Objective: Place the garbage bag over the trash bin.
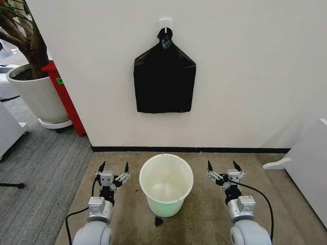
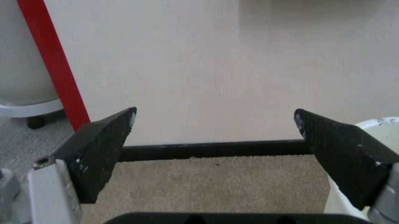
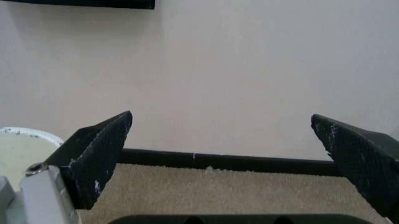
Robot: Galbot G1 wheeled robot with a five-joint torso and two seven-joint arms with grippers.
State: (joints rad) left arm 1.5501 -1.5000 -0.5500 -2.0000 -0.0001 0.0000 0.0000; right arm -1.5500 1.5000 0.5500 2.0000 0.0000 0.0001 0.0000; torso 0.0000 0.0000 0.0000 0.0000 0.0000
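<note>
The trash bin point(image 1: 166, 162), a pale round bucket, stands on the tan carpet close to the wall, and nothing lies inside it. The garbage bag hangs on the wall above the bin. My left gripper point(image 1: 114, 166) is open just left of the bin, level with its rim, and holds nothing. My right gripper point(image 1: 222, 164) is open at the same height on the bin's right. In the left wrist view the gripper point(image 2: 215, 114) faces the wall with the bin's rim point(image 2: 381, 122) beside one finger. In the right wrist view the gripper point(image 3: 221, 116) also faces the wall, with the bin point(image 3: 25, 140) at the edge.
A flat black bundle point(image 1: 164, 81) hangs from a white hook point(image 1: 165, 23) on the wall above the bin. A small black scrap point(image 1: 158, 221) lies before the bin. A white plant pot point(image 1: 38, 94) and a red panel point(image 1: 66, 97) stand left; white furniture point(image 1: 306, 163) stands right.
</note>
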